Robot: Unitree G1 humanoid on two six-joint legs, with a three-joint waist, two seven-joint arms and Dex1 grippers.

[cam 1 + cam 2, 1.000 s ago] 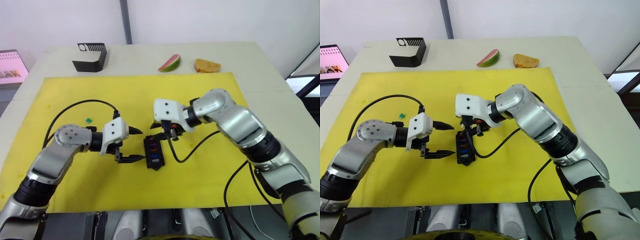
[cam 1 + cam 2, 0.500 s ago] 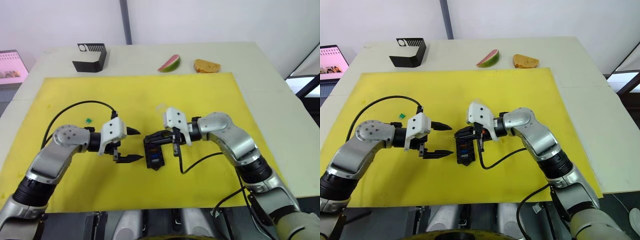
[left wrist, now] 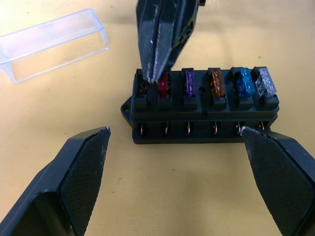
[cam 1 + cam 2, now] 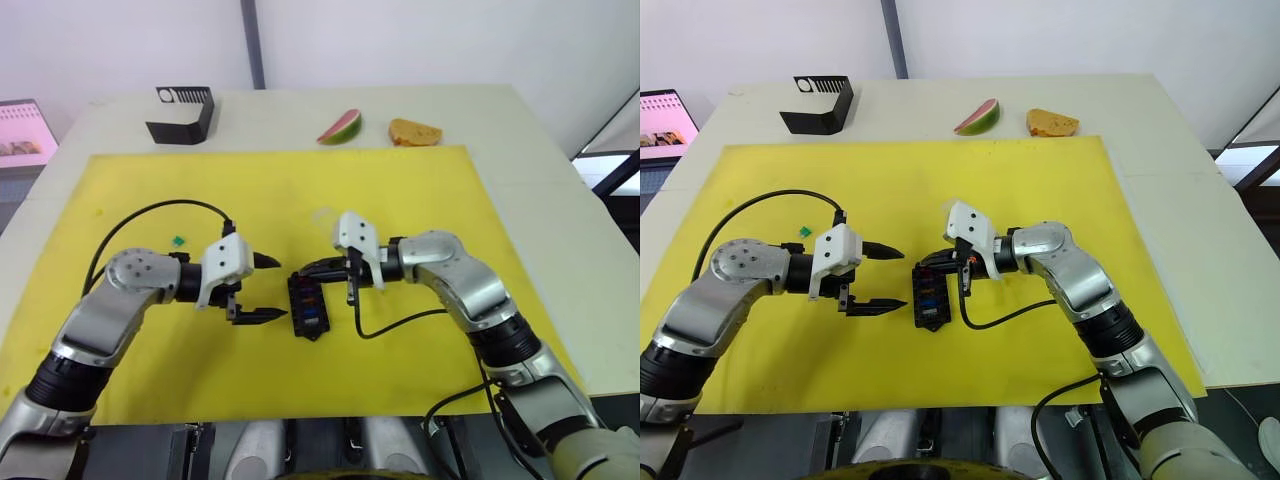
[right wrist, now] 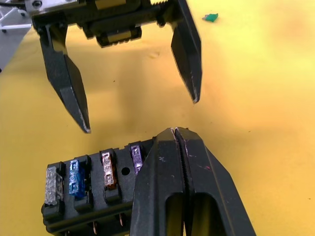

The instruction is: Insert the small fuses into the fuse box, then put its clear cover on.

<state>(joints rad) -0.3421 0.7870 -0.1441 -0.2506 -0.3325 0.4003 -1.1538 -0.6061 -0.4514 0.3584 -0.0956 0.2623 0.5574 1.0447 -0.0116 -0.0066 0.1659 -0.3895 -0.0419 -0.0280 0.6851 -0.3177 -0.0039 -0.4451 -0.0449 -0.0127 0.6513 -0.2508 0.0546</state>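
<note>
The black fuse box (image 4: 307, 308) lies on the yellow mat between my grippers. In the left wrist view it holds a red fuse (image 3: 163, 84), a purple one (image 3: 189, 81), a tan one (image 3: 215, 82), a blue one (image 3: 243, 82) and a clear grey one (image 3: 263, 81). My right gripper (image 4: 296, 275) is shut, its tips resting at the empty end slot beside the red fuse. My left gripper (image 4: 283, 289) stands open just left of the box, touching nothing. A teal fuse (image 4: 177, 241) lies loose on the mat further left. The clear cover (image 3: 54, 42) lies on the mat beyond the box.
A larger black open holder with a slotted side (image 4: 180, 113) stands at the table's back left. A watermelon slice (image 4: 340, 126) and a piece of bread (image 4: 414, 131) lie at the back. A screen (image 4: 20, 130) sits at the left edge. Cables loop from both wrists.
My right arm has dropped its elbow and swung round, so its shut gripper now reaches the box's far end from the right. The left gripper has stayed put.
</note>
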